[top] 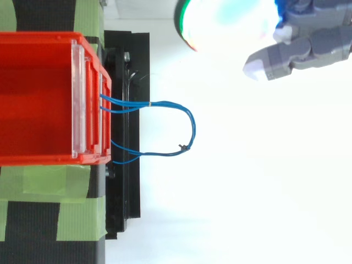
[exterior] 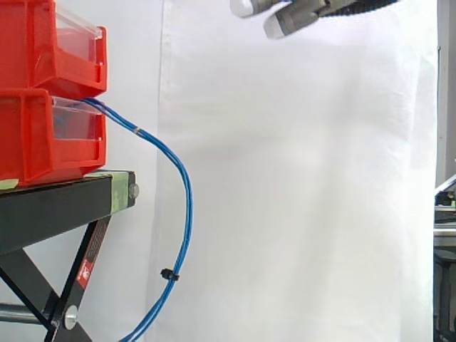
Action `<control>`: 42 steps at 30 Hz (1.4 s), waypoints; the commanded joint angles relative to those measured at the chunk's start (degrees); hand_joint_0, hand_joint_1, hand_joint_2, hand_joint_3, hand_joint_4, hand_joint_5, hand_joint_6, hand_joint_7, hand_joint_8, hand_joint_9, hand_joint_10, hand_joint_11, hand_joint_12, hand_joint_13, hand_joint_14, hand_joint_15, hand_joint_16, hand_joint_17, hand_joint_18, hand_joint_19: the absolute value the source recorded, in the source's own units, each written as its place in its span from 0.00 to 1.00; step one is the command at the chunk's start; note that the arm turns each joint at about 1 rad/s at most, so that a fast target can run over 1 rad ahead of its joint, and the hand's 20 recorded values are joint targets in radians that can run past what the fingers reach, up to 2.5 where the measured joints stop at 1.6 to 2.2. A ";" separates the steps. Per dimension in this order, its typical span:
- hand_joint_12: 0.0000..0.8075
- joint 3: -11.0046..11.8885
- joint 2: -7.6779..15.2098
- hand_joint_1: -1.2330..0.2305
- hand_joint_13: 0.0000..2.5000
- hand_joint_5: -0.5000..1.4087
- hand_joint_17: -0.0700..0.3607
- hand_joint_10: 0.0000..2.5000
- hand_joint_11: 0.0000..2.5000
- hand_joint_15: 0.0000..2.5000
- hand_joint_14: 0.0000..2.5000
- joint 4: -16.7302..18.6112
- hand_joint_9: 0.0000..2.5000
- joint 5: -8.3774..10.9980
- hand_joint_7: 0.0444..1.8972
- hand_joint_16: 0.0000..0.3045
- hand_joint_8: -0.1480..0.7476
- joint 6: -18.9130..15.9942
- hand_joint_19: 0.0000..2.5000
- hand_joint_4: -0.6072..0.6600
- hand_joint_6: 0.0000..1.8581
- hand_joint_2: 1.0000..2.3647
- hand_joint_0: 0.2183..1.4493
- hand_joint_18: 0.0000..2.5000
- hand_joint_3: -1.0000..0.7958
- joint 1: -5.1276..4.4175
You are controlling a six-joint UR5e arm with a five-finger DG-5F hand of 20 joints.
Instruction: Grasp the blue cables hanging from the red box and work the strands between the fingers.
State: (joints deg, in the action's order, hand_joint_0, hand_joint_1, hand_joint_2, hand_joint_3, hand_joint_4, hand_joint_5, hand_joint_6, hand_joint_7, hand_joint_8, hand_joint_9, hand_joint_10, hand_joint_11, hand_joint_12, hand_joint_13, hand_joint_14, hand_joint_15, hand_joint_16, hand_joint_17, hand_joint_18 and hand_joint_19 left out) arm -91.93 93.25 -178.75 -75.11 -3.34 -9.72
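Blue cables (exterior: 187,214) come out of the lower red bin (exterior: 50,135) and hang in a loop down past the stand, tied with a small black clip (exterior: 168,274). From above, the cables (top: 190,124) loop out to the right of the red bin (top: 38,99). My hand (exterior: 288,18) is at the top of the side view, well above and to the right of the cables. In the top view the hand (top: 308,49) sits at the upper right, fingers fairly straight, holding nothing, far from the loop.
A second red bin (exterior: 50,43) is stacked on the lower one. Both rest on a black stand (exterior: 64,203) with green tape (top: 49,203). A white curtain (exterior: 299,185) hangs behind. A metal frame (exterior: 445,214) stands at the right edge.
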 commanded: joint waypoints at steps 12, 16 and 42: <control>0.52 0.00 0.09 0.49 0.00 0.01 0.56 0.00 0.00 0.02 0.00 -2.04 0.00 1.11 0.32 0.25 0.41 1.14 0.00 0.56 0.00 0.00 0.37 0.00 0.01 0.14; 0.52 -0.09 0.09 0.49 0.00 0.01 0.56 0.00 0.00 0.02 0.00 -2.13 0.00 1.11 0.32 0.25 0.42 1.93 0.00 0.56 0.00 0.00 0.37 0.00 0.01 0.14; 0.51 -12.04 0.09 0.49 0.00 0.01 0.55 0.00 0.00 0.02 0.00 6.66 0.00 4.62 0.31 0.25 0.42 1.58 0.00 0.56 0.00 0.00 0.37 0.00 0.01 0.32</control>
State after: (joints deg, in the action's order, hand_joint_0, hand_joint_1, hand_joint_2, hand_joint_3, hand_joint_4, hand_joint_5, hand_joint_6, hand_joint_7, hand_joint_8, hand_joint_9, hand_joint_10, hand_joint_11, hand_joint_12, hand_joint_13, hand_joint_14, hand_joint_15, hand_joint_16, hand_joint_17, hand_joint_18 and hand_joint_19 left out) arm -101.63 93.34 -175.47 -72.34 -1.35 -9.39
